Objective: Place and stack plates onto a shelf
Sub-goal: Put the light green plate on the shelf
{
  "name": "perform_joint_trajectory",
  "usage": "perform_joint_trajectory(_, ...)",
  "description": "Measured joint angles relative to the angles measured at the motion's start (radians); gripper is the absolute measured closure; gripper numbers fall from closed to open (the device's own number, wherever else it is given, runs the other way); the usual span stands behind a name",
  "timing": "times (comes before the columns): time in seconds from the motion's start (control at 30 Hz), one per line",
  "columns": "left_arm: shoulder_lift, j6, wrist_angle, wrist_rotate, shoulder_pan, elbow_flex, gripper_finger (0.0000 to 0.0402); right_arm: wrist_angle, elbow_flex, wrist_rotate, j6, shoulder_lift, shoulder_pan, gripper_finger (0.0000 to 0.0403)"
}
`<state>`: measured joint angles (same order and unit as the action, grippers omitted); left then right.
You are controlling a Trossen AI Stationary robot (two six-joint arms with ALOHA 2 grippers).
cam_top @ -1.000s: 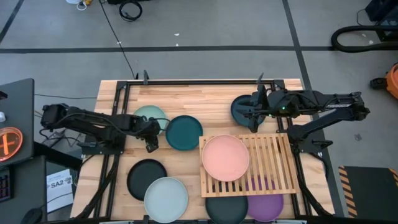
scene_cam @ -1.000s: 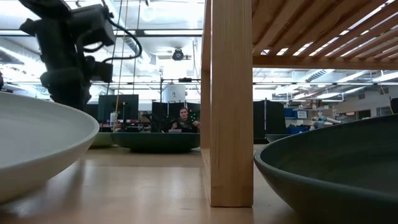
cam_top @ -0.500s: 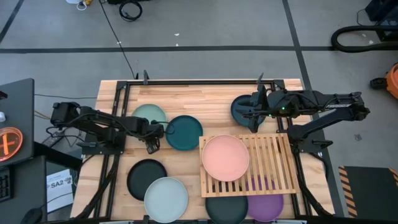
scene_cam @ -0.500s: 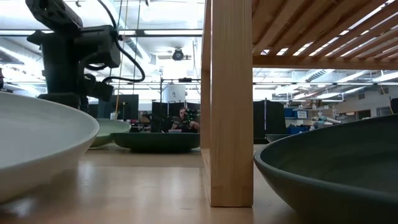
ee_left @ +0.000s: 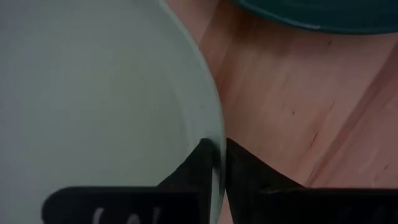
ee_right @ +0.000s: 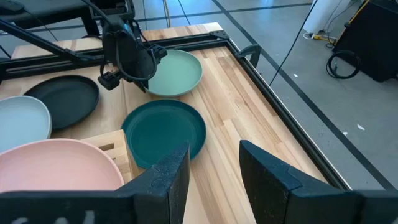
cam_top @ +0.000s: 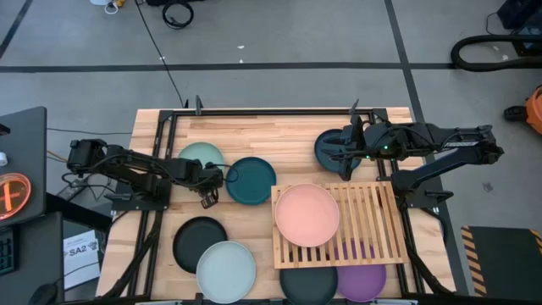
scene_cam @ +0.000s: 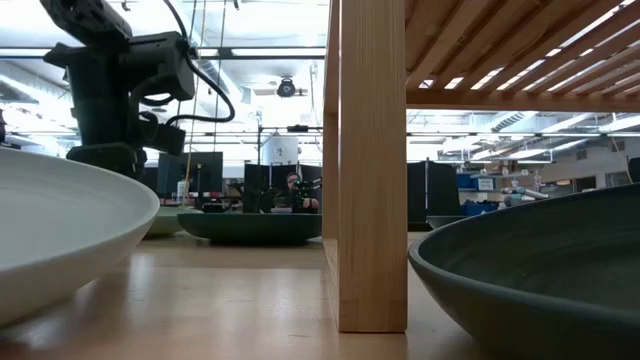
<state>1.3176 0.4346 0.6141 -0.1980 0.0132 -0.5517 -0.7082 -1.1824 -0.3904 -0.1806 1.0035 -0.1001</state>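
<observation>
**A:** Where is the left gripper [cam_top: 207, 180]?

**B:** At the rim of the mint plate [cam_top: 200, 156], on the edge that faces the teal plate [cam_top: 251, 180]. In the left wrist view its two fingers [ee_left: 239, 171] are pinched together on the mint rim, one on each face of it.

**A:** And the teal one?

**B:** Flat on the table [cam_top: 254, 135], just beside the mint plate and near a corner of the shelf [cam_top: 373, 222].

**A:** What is on the shelf?

**B:** The pink plate [cam_top: 306, 214] lies on the slats at the end nearer the teal plate. A purple plate [cam_top: 362, 280] and a dark plate [cam_top: 307, 285] sit partly under the shelf's near edge.

**A:** The rest of the plates?

**B:** A black plate [cam_top: 201, 241] and a pale blue-grey plate [cam_top: 226, 271] lie on the left arm's side of the table, overlapping a little.

**A:** The right gripper [cam_top: 342, 158]?

**B:** Over a dark plate [cam_top: 326, 148] at the far right part of the table. Its fingers [ee_right: 169, 177] stand apart with nothing between them
</observation>
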Motion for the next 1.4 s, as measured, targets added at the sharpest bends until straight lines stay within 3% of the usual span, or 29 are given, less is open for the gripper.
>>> perform_joint_trajectory(0.73,0.004,0.001,0.244,-0.043,0.001,-0.245,0.0389,0.002,0.000,-0.008,0.000,0.000,0.000,0.0257)
perform_joint_trajectory(0.87,0.004,-0.001,0.339,-0.128,0.001,-0.323,0.0389,0.021,0.000,-0.020,-0.004,0.000,0.000,0.0257)
perform_joint_trajectory(1.0,0.004,-0.026,0.377,-0.221,0.001,-0.411,0.0389,0.059,-0.001,-0.101,-0.075,0.000,0.003,0.0259)
perform_joint_trajectory(1.17,0.004,-0.111,0.362,-0.358,0.001,-0.512,0.0389,0.091,-0.001,-0.171,-0.139,0.000,0.038,0.0260)
perform_joint_trajectory(1.4,0.004,-0.241,0.275,-0.503,0.001,-0.595,0.0389,0.132,-0.001,-0.170,-0.142,0.000,0.103,0.0261)
